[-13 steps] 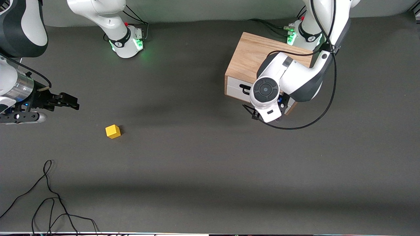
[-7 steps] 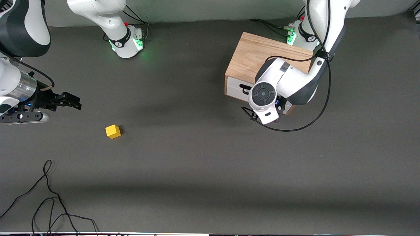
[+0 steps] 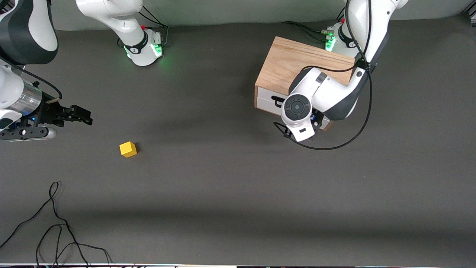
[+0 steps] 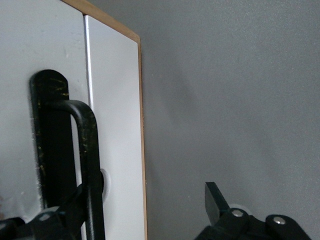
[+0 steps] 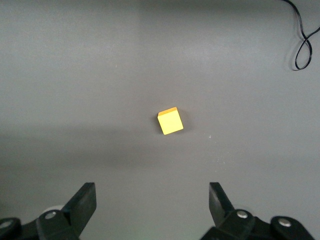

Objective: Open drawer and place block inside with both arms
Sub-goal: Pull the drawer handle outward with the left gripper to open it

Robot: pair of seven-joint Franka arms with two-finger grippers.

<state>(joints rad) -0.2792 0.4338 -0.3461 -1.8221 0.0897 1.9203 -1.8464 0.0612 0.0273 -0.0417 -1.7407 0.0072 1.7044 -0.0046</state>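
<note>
Right wrist view, block (image 5: pixel 170 122) betw. spread right hand (image 5: pixel 152 205) fingers

The dark grey surface (image 3: pixel 223 178) carries a wooden cabinet (image 3: pixel 286 63) at the frame's upper right, a yellow block (image 3: pixel 128 149) left of centre, and a loose black cable (image 3: pixel 55 227) at lower left.

My work surface is a dark grey matte table (image 3: pixel 230 178), lit evenly with soft shadow bands. A loose black cable (image 3: pixel 55 227) coils near its front edge. A pale wall (image 3: pixel 241 11) borders the top.
</note>
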